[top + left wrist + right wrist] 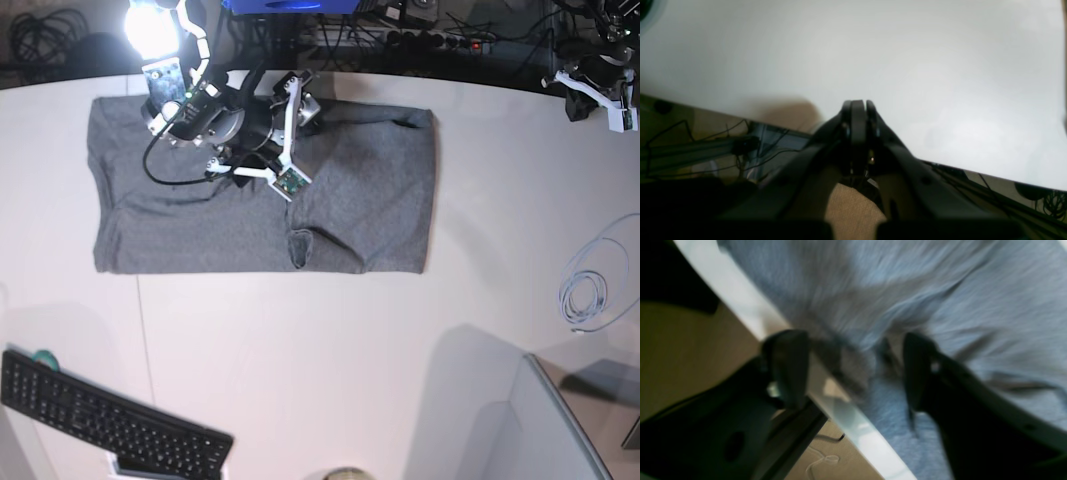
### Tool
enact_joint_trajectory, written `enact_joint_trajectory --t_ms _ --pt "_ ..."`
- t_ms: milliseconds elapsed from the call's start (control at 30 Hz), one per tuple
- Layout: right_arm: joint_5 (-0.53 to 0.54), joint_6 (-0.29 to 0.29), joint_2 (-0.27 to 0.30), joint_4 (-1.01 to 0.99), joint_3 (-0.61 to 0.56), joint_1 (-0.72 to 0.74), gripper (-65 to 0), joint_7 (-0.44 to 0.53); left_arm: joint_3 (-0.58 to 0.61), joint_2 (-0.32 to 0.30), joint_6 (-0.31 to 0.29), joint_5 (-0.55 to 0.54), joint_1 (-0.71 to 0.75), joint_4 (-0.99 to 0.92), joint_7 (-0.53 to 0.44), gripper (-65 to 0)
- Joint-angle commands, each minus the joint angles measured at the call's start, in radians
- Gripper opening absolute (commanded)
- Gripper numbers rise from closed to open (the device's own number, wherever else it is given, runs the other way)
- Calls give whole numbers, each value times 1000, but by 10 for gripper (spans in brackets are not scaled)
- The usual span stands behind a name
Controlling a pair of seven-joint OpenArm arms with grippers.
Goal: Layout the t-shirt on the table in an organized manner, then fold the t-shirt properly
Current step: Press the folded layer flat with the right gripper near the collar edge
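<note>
With my right end effector (853,370) spread over the t-shirt (370,200), already a flat band on the bench (300,370), and my left end effector (858,108) pressed together, cross folds remain.

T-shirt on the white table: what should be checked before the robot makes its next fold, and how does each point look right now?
1. t-shirt fully on the table: ok, far edge near the rim.
2. Shirt flat: not ok, a small raised pucker near the front edge.
3. right claw free of cloth: jaws stand apart over fabric; contact cannot tell, blurred.
4. left claw out of the way: ok, shut, over bare table.
5. keyboard away from the shirt: ok.
</note>
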Motion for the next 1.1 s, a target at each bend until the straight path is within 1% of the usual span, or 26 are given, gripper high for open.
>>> enact_joint_trajectory --t_ms 0,67,233,367,400,433,500,533,567,833,967,1067 --pt "16 7 -8 4 -3 17 -305 23 -6 -16 -4 -12 6 11 -18 -650" --pt "16 7 -8 -16 -3 26 -330 23 -6 -16 -4 -11 6 11 -18 -650" --pt "16 7 -11 -45 -3 42 -333 26 -6 -16 -4 -11 6 10 -18 -650" --pt "16 7 -11 -77 -3 52 -344 58 -6 -15 -4 -11 6 10 -17 -650" --pt "16 7 -11 -79 -3 52 -368 61 -6 -15 -4 -11 6 10 -17 -650" --pt "16 7 -11 -79 -3 51 -417 63 -6 -15 -4 -11 6 10 -17 -650" --pt "16 7 -11 -77 -3 46 -554 64 -6 -15 -4 -11 6 8 -15 -650" --pt "16 7 -11 -77 -3 45 -612 63 -6 -15 -4 -11 6 1 -15 -650" --pt "16 7 -14 -77 -3 40 -642 63 -6 -16 -4 -11 5 -9 -17 -650" --pt "16 7 -17 -50 -6 -3 -644 57 -6 -21 -4 -11 3 -59 -23 -650" --pt "16 7 -17 -51 -54 -20 -644 58 -6 -24 -4 -11 0 -56 -23 -650" --pt "16 7 -15 -38 -58 -40 -644 57 -6 -26 -4 -11 -14 -59 -23 -650"
